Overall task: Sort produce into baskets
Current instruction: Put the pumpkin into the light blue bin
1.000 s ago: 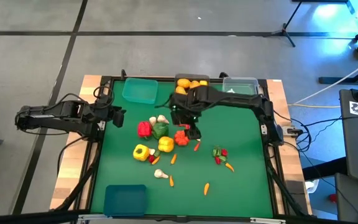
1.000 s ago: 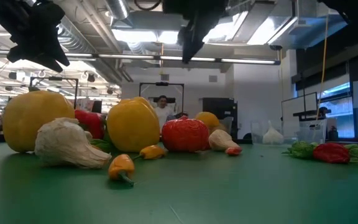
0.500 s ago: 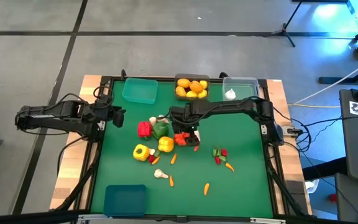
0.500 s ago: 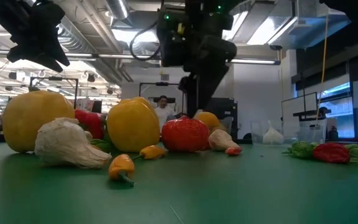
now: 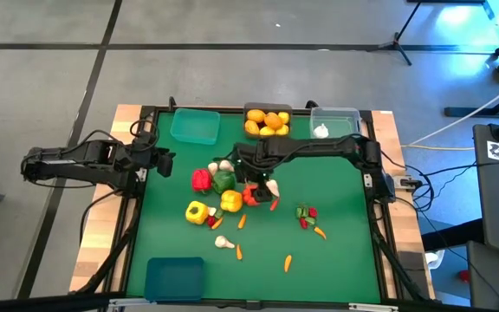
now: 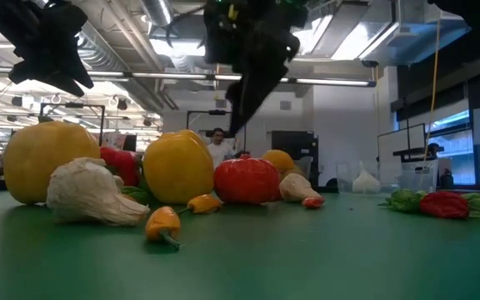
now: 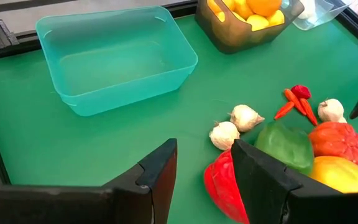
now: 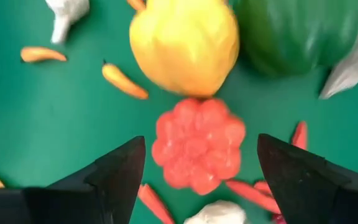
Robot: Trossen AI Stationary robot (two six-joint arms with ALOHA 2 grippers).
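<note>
While the right gripper gapes, oranges fill the grey basket.

Green table: produce, four baskets.

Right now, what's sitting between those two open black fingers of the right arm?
In the right wrist view, a ribbed red-orange pumpkin-like vegetable lies on the green mat between the open right gripper's fingers, not yet touched by them.
</note>
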